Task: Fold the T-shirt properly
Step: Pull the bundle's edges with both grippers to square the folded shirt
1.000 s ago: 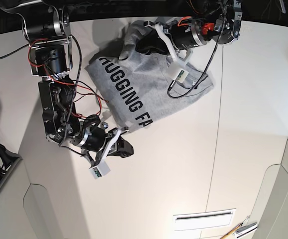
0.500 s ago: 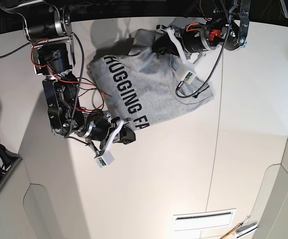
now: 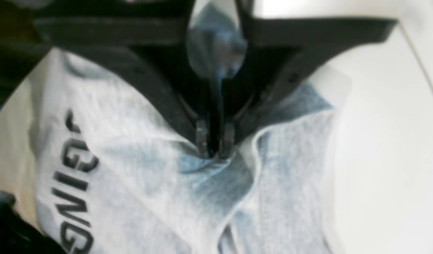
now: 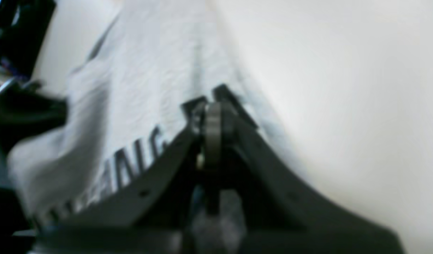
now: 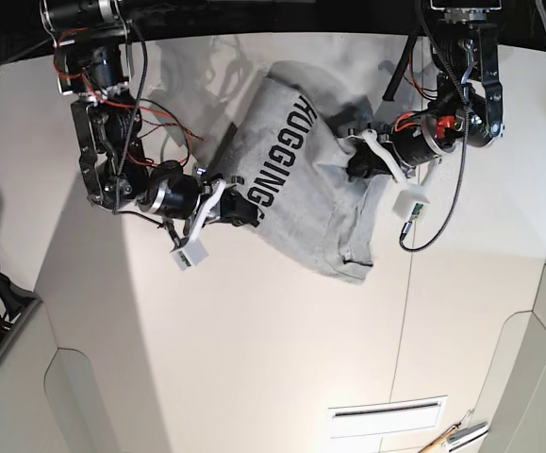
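On my white table point(image 5: 254, 368), the grey T-shirt point(image 5: 306, 212) lies bunched toward my edge, slender tools point(image 5: 438, 441) well apart.

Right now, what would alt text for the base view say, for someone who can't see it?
A grey T-shirt with black capitals lies rumpled on a white table, between two black robot arms whose grippers are at its opposite sides.

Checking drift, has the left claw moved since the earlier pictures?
Yes, the left claw has moved right and down in the base view, closer to the white slotted panel.
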Action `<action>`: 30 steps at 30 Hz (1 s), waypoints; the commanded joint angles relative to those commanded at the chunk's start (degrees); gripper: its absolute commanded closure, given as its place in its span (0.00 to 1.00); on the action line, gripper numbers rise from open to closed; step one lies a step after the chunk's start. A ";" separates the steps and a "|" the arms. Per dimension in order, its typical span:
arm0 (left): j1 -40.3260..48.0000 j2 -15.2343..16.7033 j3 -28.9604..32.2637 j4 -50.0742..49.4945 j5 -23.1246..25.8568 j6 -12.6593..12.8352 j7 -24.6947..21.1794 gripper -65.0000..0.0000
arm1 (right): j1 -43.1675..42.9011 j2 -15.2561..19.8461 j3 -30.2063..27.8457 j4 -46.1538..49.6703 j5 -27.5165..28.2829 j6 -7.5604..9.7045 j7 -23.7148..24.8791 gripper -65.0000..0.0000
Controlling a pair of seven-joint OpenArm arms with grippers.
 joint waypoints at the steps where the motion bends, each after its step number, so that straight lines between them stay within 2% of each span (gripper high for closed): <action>1: -0.72 0.00 0.00 -0.02 -0.13 0.00 0.02 0.93 | -1.33 0.00 0.13 2.12 -0.04 0.00 -0.04 1.00; 4: -3.23 0.00 -0.94 0.15 -0.70 0.00 0.07 0.93 | -3.02 0.00 1.01 6.12 -0.48 -0.04 -0.63 1.00; 8: -3.74 -0.02 -5.16 0.15 -1.05 0.00 0.72 0.93 | -2.60 0.00 2.78 7.76 -0.48 -0.24 -0.81 1.00; 11: -3.76 -0.07 -10.01 0.15 -5.64 0.00 1.97 0.93 | -2.08 0.00 3.74 7.76 -0.79 -0.22 -0.50 1.00; 14: -3.39 -0.46 -13.79 0.15 -10.58 0.00 4.68 0.93 | -1.66 0.00 3.74 7.74 -4.98 -0.26 2.05 1.00; 17: -0.98 -0.98 -15.63 0.15 -16.44 0.00 7.98 0.93 | -1.68 -0.02 3.74 7.61 -9.51 -0.39 5.57 1.00; 21: 3.91 -0.96 -16.55 0.15 -20.48 0.00 8.90 0.93 | -1.55 -0.02 3.74 6.88 -10.58 -0.39 5.66 1.00; 26: 6.36 -0.57 -16.37 0.13 -19.41 0.00 8.55 0.93 | -1.53 -0.02 3.74 2.34 -9.53 -0.39 6.95 1.00; 30: 6.01 -0.50 -15.19 0.09 -13.11 0.00 2.86 0.93 | -1.66 -0.02 3.74 -0.35 -6.29 -0.39 5.14 1.00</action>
